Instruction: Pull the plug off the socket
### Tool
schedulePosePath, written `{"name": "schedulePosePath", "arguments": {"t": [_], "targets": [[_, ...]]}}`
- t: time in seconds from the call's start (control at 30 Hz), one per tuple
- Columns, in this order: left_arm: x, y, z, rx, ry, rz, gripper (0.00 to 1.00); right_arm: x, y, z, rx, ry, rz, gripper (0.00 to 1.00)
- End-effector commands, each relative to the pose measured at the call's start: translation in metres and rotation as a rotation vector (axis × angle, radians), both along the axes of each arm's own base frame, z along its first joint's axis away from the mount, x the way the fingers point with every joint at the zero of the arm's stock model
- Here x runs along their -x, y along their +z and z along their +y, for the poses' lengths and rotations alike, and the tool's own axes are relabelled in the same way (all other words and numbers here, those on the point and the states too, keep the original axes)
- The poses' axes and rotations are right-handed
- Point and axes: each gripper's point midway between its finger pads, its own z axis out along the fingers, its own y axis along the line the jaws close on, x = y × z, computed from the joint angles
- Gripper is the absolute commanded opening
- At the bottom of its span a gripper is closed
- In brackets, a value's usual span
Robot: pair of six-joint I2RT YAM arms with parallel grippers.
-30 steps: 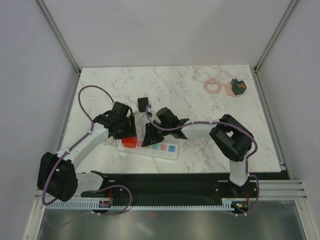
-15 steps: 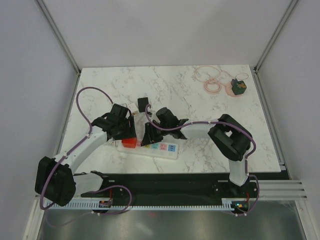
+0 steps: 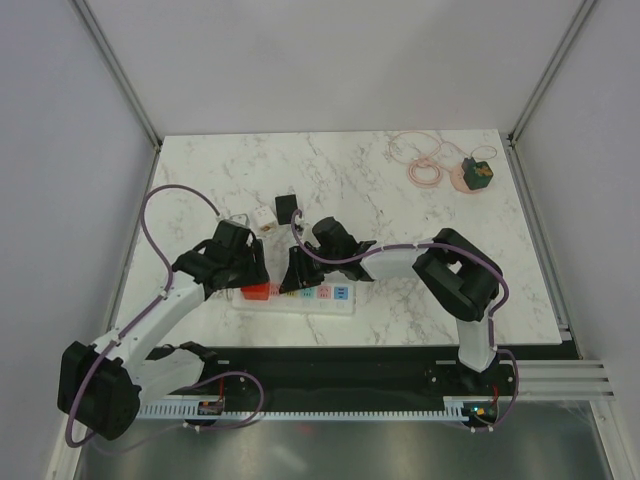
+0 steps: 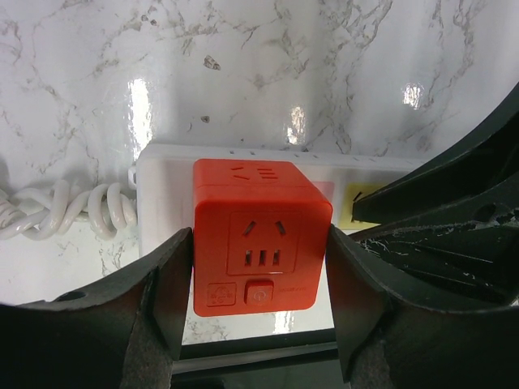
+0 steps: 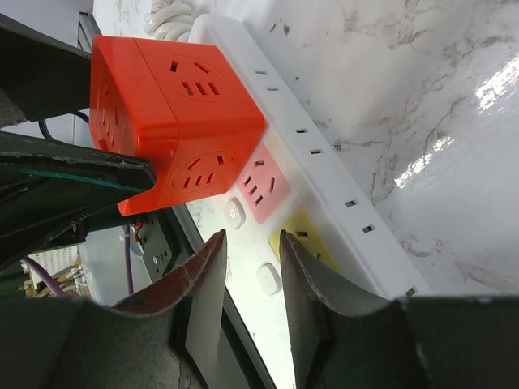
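Note:
The plug is an orange-red cube adapter (image 4: 261, 235) sitting on the left end of the long white power strip (image 3: 320, 296), next to its pink outlet (image 5: 261, 182). My left gripper (image 4: 258, 251) is shut on the cube, one finger on each side face. I cannot tell whether the cube is raised off the strip. My right gripper (image 5: 247, 243) stands on the strip (image 5: 324, 138) just right of the cube (image 5: 174, 105), its fingers a little apart and empty, tips by the yellow outlet (image 5: 312, 247). The strip's coiled white cord (image 4: 73, 207) lies to the left.
A small white cube (image 3: 263, 219) and a black block (image 3: 286, 206) lie just behind the grippers. A pink cable coil (image 3: 418, 160) and a pink-green item (image 3: 474, 175) sit at the far right corner. The table's front edge runs just below the strip.
My left arm has swung left and toward the near edge, still gripping the cube. The strip has turned slightly, its left end now nearer the front. The small white cube behind is uncovered.

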Motion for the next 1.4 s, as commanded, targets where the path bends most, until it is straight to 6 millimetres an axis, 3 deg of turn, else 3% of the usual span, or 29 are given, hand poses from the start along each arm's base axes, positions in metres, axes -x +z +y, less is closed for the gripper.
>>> {"name": "schedulePosePath", "arguments": {"t": [0.0,0.23,0.4,0.53,0.87,1.0,1.23,1.33,1.37], "targets": [[-0.029,0.051,-0.030,0.191,0.017,-0.185,0.02,0.011,-0.071,-0.035,0.225,-0.048,0.054,0.41],[-0.027,0.035,-0.031,0.142,0.038,-0.063,0.02,0.014,-0.072,-0.035,0.221,-0.036,0.063,0.42],[-0.029,0.048,-0.019,0.092,0.040,-0.115,0.02,0.014,-0.073,-0.036,0.224,-0.041,0.064,0.42],[-0.033,0.061,-0.022,0.098,0.020,-0.129,0.02,0.015,-0.074,-0.035,0.219,-0.034,0.074,0.42],[-0.039,0.076,-0.005,0.059,0.098,-0.195,0.02,0.018,-0.066,-0.030,0.180,-0.024,0.080,0.43],[-0.048,0.080,0.011,-0.002,0.165,-0.249,0.02,0.015,-0.052,-0.026,0.149,-0.022,0.060,0.42],[-0.080,0.095,0.041,0.024,0.405,-0.532,0.02,0.006,-0.019,-0.010,0.092,0.012,0.019,0.43],[-0.094,0.102,0.042,0.086,0.463,-0.597,0.02,0.000,0.000,-0.003,0.076,0.028,-0.006,0.43],[-0.096,0.099,0.045,0.077,0.475,-0.599,0.02,-0.005,0.014,0.003,0.053,0.031,-0.026,0.43]]}}
